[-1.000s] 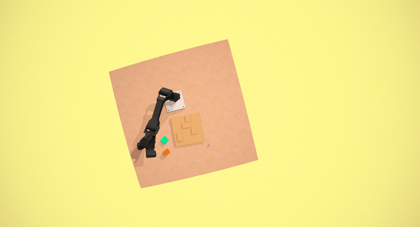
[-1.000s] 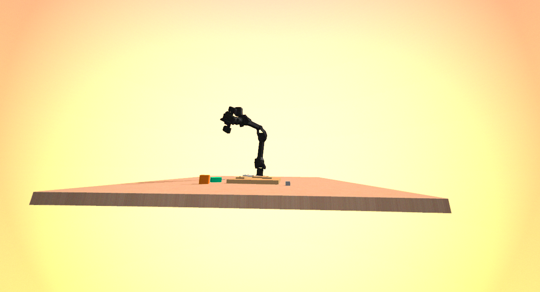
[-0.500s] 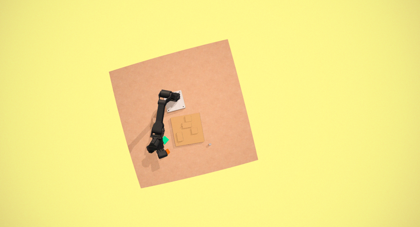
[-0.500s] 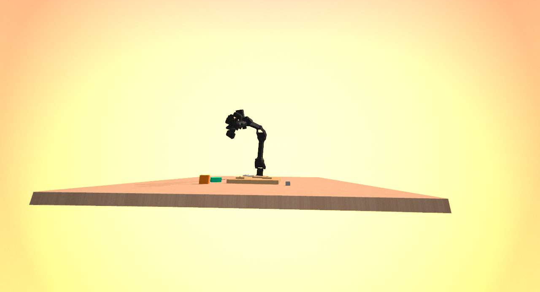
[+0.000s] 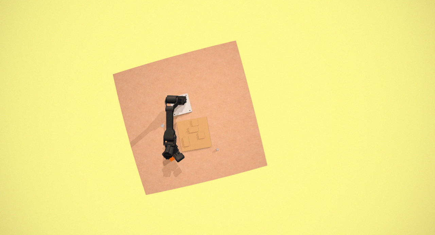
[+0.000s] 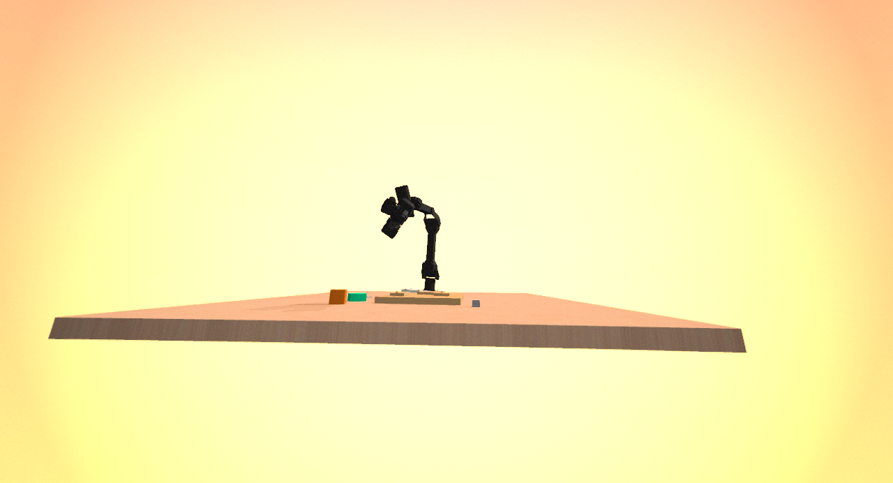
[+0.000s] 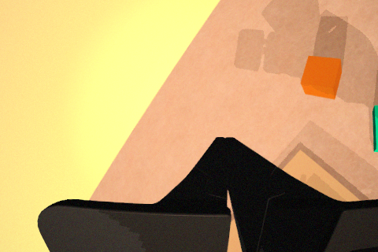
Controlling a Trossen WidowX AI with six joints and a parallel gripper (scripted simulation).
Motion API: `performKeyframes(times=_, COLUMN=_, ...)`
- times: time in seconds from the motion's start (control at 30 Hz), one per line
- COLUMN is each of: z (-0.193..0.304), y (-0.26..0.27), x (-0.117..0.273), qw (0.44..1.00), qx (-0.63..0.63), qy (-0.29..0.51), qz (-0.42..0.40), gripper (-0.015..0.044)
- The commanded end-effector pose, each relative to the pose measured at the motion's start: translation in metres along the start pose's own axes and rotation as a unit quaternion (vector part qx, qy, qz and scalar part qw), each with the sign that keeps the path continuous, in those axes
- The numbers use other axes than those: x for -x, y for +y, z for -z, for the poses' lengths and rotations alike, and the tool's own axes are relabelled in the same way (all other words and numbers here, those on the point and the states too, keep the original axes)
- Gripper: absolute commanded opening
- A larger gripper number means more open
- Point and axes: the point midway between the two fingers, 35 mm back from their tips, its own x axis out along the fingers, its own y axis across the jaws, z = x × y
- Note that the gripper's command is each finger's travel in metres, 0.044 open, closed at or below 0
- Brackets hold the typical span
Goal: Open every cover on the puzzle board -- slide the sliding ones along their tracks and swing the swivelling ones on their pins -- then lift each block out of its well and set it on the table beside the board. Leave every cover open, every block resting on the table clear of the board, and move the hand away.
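Observation:
My gripper is shut with nothing between its fingertips, high above the table. The tan puzzle board lies flat. Several raised tan pieces, among them a cover near its lower left corner, stand on it in the top view. Their tracks, pins and any wells are too small to tell. An orange block rests on the table clear of the board, partly under the arm in the top view. A green block rests near it, hidden by the arm in the top view.
A small grey cube lies right of the board. Another small grey piece lies left of the arm. The white base plate is behind the board. The arm stretches along the board's left side in the top view.

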Motion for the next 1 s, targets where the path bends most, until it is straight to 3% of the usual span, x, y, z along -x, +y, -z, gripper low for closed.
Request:
performKeyframes(times=0.0, z=0.024, y=-0.002, x=-0.010, qw=0.999, qx=0.028, qy=0.035, qz=0.014, gripper=0.0000)
performKeyframes(times=0.97, z=0.178, y=-0.015, x=-0.021, qw=0.932, qx=0.243, qy=0.255, qz=0.084, gripper=0.0000)
